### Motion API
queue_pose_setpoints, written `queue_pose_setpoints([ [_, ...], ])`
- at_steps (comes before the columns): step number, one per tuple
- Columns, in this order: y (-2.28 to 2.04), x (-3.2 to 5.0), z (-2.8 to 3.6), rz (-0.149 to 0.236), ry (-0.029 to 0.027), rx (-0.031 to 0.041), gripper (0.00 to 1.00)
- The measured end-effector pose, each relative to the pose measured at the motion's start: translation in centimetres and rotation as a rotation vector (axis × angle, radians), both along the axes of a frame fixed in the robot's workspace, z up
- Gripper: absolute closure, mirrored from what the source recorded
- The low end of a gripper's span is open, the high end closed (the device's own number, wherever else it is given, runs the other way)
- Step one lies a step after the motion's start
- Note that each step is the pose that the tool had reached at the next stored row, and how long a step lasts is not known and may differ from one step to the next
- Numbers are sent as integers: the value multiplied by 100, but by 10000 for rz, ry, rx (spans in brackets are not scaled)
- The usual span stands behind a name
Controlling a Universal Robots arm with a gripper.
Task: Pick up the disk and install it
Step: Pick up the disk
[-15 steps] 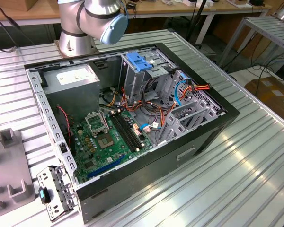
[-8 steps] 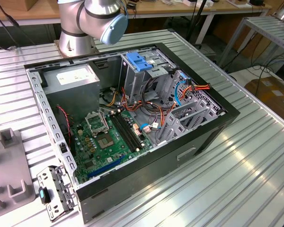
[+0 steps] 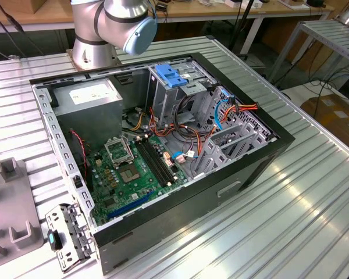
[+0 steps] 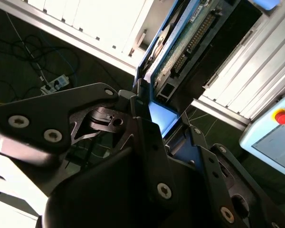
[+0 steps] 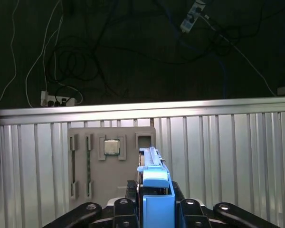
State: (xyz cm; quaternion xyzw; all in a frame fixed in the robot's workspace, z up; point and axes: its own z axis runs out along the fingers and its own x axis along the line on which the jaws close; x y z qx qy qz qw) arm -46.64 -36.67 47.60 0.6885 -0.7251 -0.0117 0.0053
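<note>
Gripper (image 5: 154, 195) (image 4: 157, 124) clenched the blue-railed disk (image 5: 155, 178) (image 4: 180, 47) edge-on in both wrist views, ribbed aluminium table (image 5: 228, 156) beyond it; the open computer case (image 3: 282, 145) sat mid-frame in the exterior view.

Reads as a robotics lab or assembly workshop. Has a ribbed aluminium bench (image 3: 314, 192) with a robot arm's base (image 3: 93, 49) and an opened computer case (image 3: 262, 157) on it, motherboard (image 3: 128, 168) bare. Holds long wooden work tables (image 3: 209, 13) behind and a cardboard box (image 3: 334, 116) on the floor. Shows loose cables (image 5: 80, 61), a power strip (image 5: 57, 100) and a grey parts fixture (image 5: 109, 180) in the first wrist view, plus a control pendant (image 4: 275, 137) with a red stop button (image 4: 281, 117) in the second wrist view.
</note>
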Motion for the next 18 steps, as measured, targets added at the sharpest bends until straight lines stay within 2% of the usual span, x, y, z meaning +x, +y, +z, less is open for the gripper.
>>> queue_pose_setpoints([
  [11,0,0,215,0,0,1,63],
  [18,0,0,311,0,0,1,63],
])
